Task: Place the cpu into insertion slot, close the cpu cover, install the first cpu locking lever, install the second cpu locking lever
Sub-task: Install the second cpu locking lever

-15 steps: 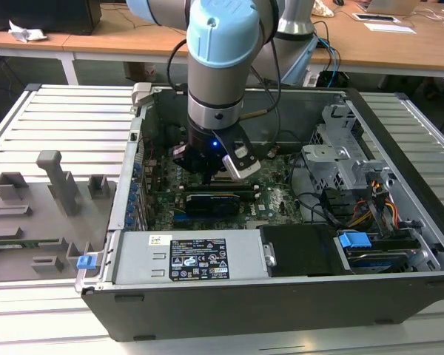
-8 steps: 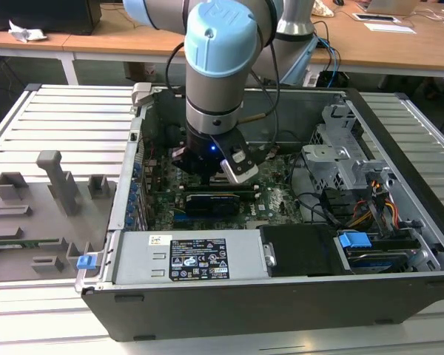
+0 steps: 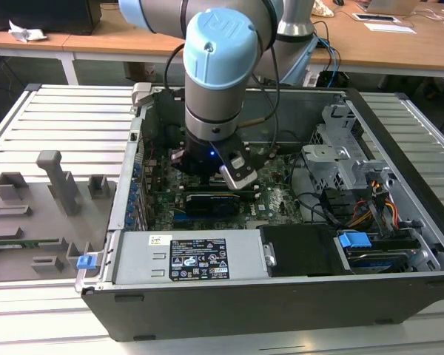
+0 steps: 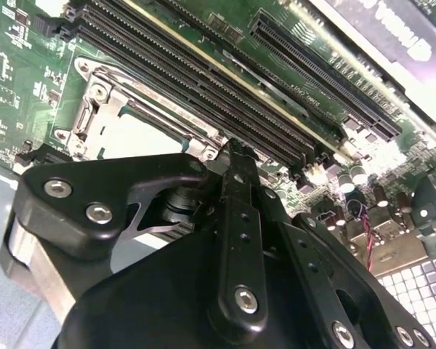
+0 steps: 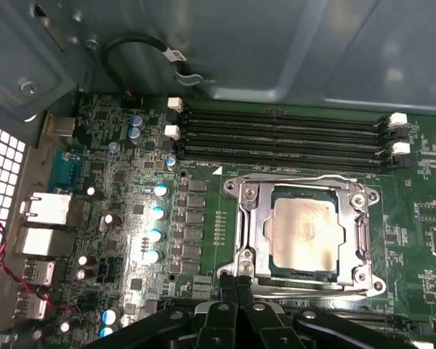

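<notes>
Silvery-beige metal marks the cpu [image 5: 303,231], which lies flat and square inside the insertion slot [image 5: 251,240] on the green motherboard [image 5: 203,211], just beside the bank of long black memory slots [image 5: 283,134]. The cpu cover [image 5: 356,200] appears already lowered: its silvery frame surrounds the chip, whose face shows through the square window. Whether the locking levers are latched cannot be told from these pictures.

Handling judgement: the chip is light, rigid and fragile, with a smooth face liable to slip; it should be taken only by its edges. The cover is thin stamped plate, stiff but bendable if forced, best pressed at its free edge. Surrounding capacitors [image 5: 156,211] stand near the socket and would not tolerate a knock.

Arm pose: in the exterior view the arm's wrist [image 3: 216,81] reaches steeply down into the open computer case [image 3: 399,214], tool pointing at the board. The gripper [image 5: 236,280] sits at the near rim of the socket frame, its black fingers [image 4: 236,182] pressed together with no visible gap and nothing pinched between them, tips touching or just above the frame edge; contact cannot be confirmed.
</notes>
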You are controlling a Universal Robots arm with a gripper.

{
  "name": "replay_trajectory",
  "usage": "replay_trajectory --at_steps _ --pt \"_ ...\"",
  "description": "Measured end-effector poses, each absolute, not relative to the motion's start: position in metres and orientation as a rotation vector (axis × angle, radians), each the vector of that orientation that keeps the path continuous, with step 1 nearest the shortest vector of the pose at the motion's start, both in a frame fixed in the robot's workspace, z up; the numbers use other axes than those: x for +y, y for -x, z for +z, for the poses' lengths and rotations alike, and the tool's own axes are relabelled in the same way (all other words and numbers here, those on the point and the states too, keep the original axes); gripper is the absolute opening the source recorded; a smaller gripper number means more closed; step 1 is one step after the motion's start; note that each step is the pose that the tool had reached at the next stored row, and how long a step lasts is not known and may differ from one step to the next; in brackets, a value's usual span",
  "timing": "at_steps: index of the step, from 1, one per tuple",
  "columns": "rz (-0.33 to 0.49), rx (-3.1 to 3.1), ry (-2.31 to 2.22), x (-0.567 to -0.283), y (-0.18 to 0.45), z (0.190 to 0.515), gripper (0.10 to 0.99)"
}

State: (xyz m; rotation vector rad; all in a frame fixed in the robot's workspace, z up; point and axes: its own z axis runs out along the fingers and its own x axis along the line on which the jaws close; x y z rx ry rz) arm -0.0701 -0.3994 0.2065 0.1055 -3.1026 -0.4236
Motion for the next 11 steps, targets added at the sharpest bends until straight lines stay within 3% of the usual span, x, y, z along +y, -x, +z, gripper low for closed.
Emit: replay_trajectory --at_steps 11 --pt "-0.474 -3.096 -0.106 -0.3996 0.0739 0.1978 0.106"
